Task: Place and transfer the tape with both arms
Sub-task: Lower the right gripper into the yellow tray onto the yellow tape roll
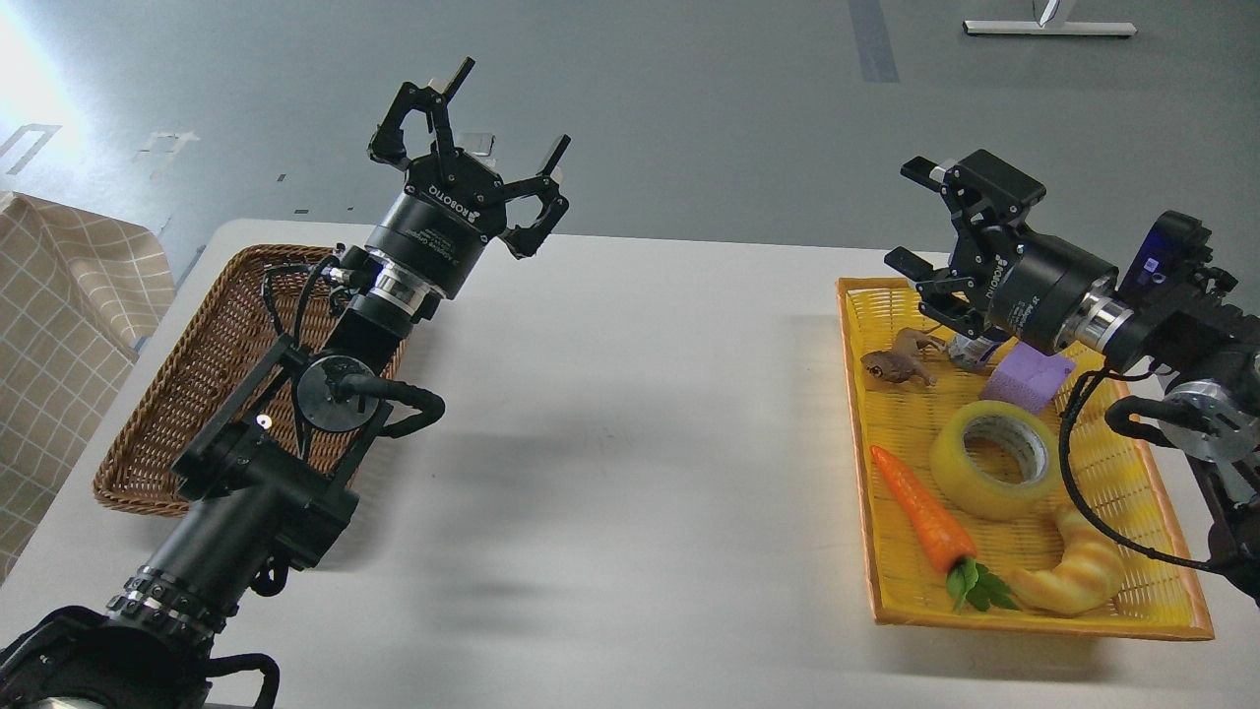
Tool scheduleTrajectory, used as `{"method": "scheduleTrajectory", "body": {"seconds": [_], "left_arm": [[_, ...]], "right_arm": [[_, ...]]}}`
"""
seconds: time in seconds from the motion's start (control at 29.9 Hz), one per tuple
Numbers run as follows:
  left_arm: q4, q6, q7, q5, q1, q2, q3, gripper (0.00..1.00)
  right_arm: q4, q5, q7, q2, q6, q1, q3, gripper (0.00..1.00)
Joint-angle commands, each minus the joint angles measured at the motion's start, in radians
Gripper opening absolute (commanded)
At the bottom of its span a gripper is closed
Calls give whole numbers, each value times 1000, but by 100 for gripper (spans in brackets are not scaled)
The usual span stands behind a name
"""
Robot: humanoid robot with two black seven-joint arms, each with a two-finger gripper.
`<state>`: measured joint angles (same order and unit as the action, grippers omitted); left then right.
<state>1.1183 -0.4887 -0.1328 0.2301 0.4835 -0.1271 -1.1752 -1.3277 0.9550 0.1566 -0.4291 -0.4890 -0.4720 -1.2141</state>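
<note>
Wide roll of translucent yellow packing tape lying flat in yellow woven tray, right of frame. Left black gripper upper left, fingers spread, empty. Right black gripper upper right, spread wide, empty, above tray's far end.

Surface carries two containers: wicker basket at left, plastic tray at right, well apart. In tray: tape roll near centre; toy carrot just left of it; croissant toy in front; foam block behind; toy frog at back left. Left arm's gripper above basket's far right corner; right gripper above tray's back end.
</note>
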Motion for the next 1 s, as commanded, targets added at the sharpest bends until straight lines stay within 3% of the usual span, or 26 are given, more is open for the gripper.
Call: {"method": "scheduleTrajectory", "body": {"seconds": [0.0,0.33,0.43,0.5,0.77,0.97], "left_arm": [[0,0,-1,0,0,0,-1,98],[1,0,1,0,3,-2,0,98],[1,0,1,0,1,0,0,98],[3,0,1,0,1,-2,0,98],[5,0,1,0,1,-12,0,98],[5,0,1,0,1,-14,-1,98]], "right_arm": [[-68,152,0,-49,0,15,5,100],[-168,211,11,-247,0,58,82,100],[-200,211,75,-319,0,67,126,100],[-205,211,93,-351,0,69,139,100],[-203,221,95,-411,0,62,171,100],[-208,394,95,-447,0,46,257,99]]}}
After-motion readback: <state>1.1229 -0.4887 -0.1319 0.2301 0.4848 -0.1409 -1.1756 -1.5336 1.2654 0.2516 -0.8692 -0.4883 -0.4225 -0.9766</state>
